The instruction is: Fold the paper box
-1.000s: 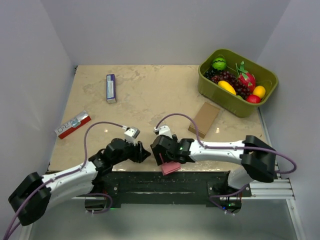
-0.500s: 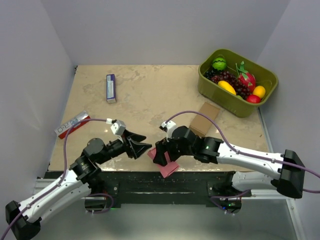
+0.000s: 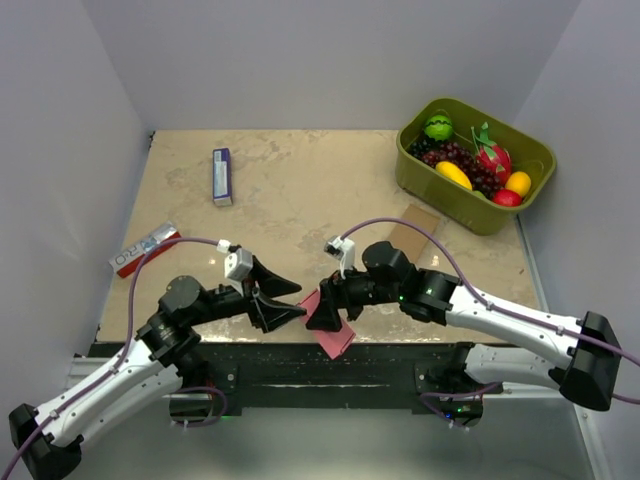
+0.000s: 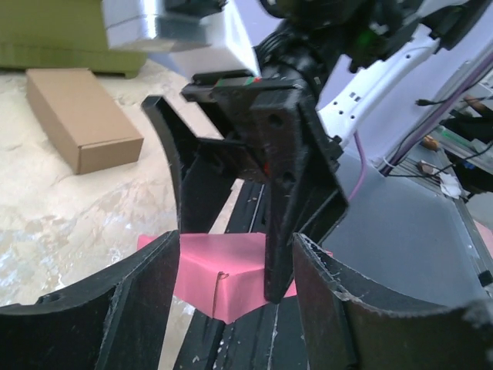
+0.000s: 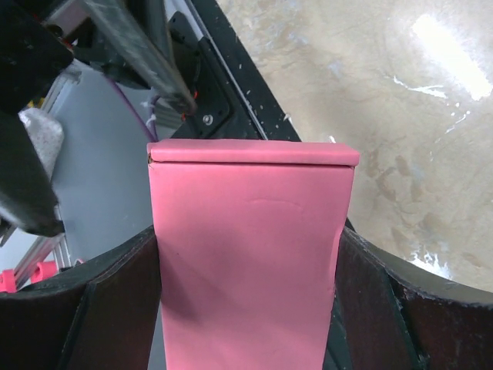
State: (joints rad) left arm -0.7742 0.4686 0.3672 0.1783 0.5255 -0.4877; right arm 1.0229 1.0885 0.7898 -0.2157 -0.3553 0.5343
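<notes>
The paper box [image 3: 332, 333] is a small pink-red packet held over the table's near edge. My right gripper [image 3: 322, 306] is shut on it. In the right wrist view the paper box [image 5: 250, 247] fills the gap and both fingers press its sides. My left gripper [image 3: 290, 298] stands open just left of the box, pointing at it. In the left wrist view a corner of the paper box [image 4: 223, 281] shows between and beyond the spread fingers of my left gripper [image 4: 235, 243], with one right finger [image 4: 281, 231] standing on it. Nothing is held in the left gripper.
A brown cardboard box [image 3: 410, 238] lies right of centre. A green tub [image 3: 440, 188] of toy fruit stands at the back right. A red-and-white packet [image 3: 145, 249] lies at the left edge, and a blue-and-white packet [image 3: 222, 176] farther back. The black rail [image 3: 380, 360] runs under the box.
The left jaws have spread wider and that arm has swung its gripper up beside the box. The right arm has raised its gripper, still holding the box at the near edge.
</notes>
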